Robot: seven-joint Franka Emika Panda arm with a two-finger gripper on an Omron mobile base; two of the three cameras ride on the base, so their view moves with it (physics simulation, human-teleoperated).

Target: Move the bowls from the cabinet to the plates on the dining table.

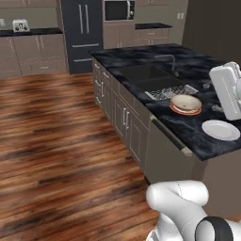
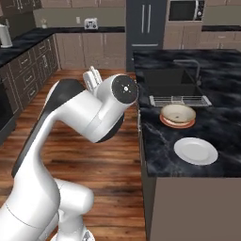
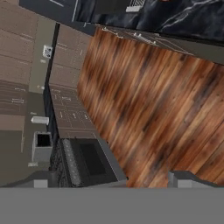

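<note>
Your gripper (image 3: 109,181) is wide open and holds nothing; its two dark fingertips (image 3: 41,180) point out over the wood floor (image 3: 153,100), away from the table (image 2: 160,155) and toward the stove (image 3: 83,162) by the far wall. Look at the table and you see the cream bowl (image 2: 178,113) sitting on the orange plate (image 2: 177,123), just in front of the sink (image 2: 169,82) and its drying rack (image 2: 179,100). You see the white plate (image 2: 196,150) bare, lying near the orange plate, closer to the table's front edge.
</note>
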